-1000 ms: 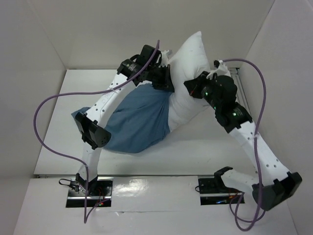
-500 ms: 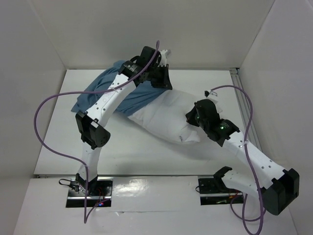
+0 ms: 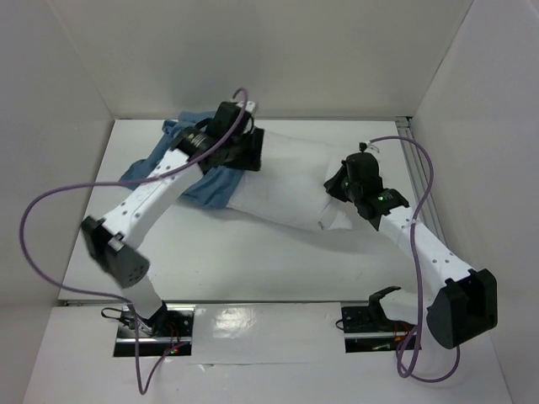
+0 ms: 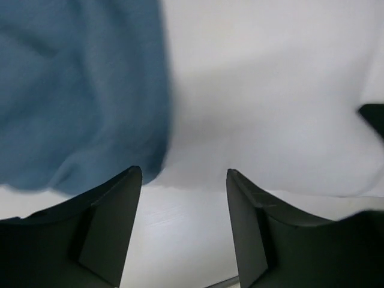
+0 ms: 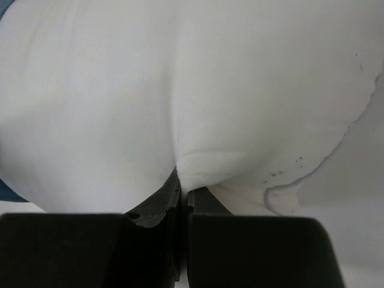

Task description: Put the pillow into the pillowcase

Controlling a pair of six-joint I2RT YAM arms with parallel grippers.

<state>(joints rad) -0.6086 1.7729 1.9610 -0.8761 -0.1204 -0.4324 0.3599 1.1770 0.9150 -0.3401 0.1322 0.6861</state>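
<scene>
**A:** What is the pillow like, and where does it lie?

**B:** The pillow (image 3: pixel 290 181) is plump, plain white and soft, with smooth cloth and a pointed near-right corner. It stretches across the far half of the white counter (image 3: pixel 253 252), its right end held up by the right gripper. The right wrist view shows a thin stitched edge curving along one side, with a few dark specks beside it.

**A:** And the pillowcase?

**B:** The pillowcase (image 3: pixel 210 187) is limp, wrinkled, muted blue cloth, bunched at the pillow's left end. From the left wrist its edge lies against the white fabric.

**A:** What have the fingers got hold of?

**B:** The right fingers (image 5: pixel 180 193) are pressed together on a fold of the pillow near that corner, and the cloth puckers into a crease above them. The left fingers (image 4: pixel 183 177) stand wide apart with nothing between them, just above the line where blue meets white.

**A:** Anything hard to make out?

**B:** The left arm (image 3: pixel 160 189) crosses the pillowcase and hides its opening, so I cannot tell how far in the pillow sits. The left wrist view is blurred, and the blue cloth's far edge is partly hidden.
</scene>
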